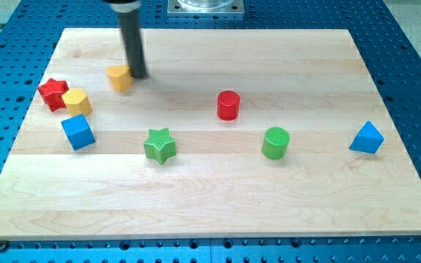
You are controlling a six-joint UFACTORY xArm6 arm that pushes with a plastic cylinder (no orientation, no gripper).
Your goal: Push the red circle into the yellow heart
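Observation:
The red circle [228, 105] stands near the middle of the wooden board [269, 204], slightly toward the view's top. The yellow heart [119, 77] lies at the view's upper left, far to the left of the red circle. My tip [138, 76] rests on the board right beside the yellow heart, on its right side, touching or nearly touching it. The dark rod rises from there to the view's top edge. The tip is well left of the red circle.
A red star [52, 93], a yellow hexagon [77, 101] and a blue cube [77, 132] cluster at the left. A green star [160, 145] and a green circle [275, 142] lie below the middle. A blue triangle [367, 138] sits at the right.

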